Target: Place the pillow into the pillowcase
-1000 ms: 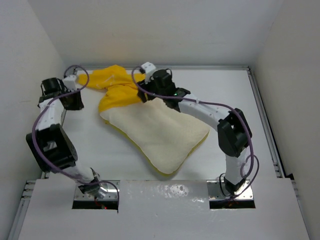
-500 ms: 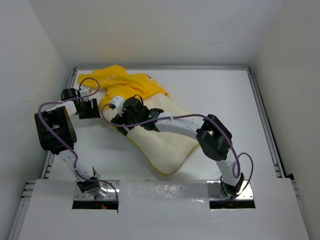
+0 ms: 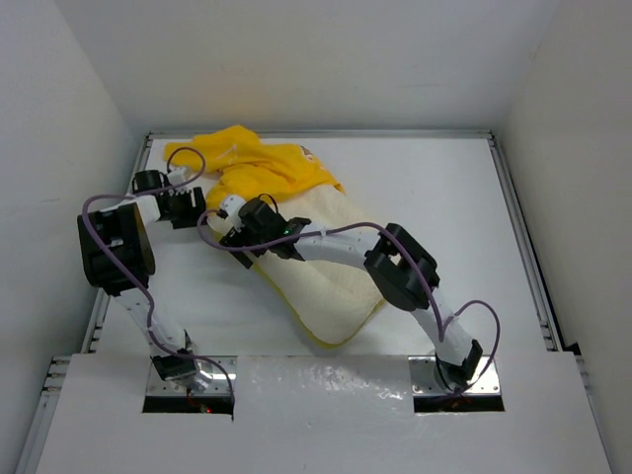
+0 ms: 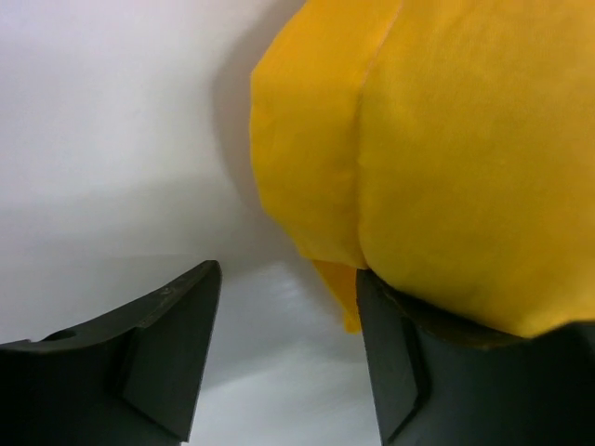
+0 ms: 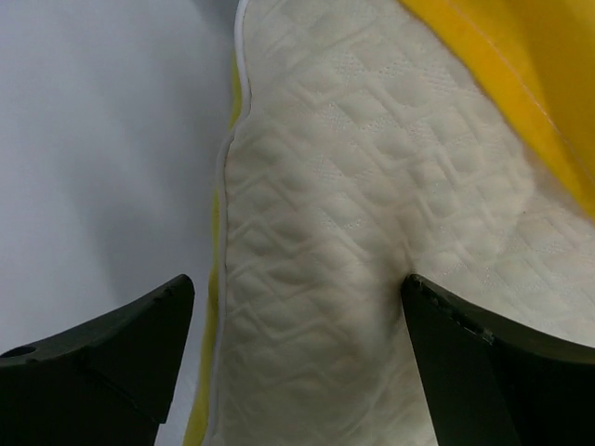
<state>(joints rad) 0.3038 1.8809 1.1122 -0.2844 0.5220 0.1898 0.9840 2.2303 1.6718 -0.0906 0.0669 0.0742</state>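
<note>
Top view: my L arm doubles back far-left, L claw beside the bunched pillowcase. R arm lies across the pillow, R claw at its far-left corner on the surface. Vs 0.5 s ago, R elbow swung left and the claws barely moved.
L wrist: claw wide, yellow cloth draped on one finger.
R wrist: claw wide, over the pillow's quilted edge.
</note>
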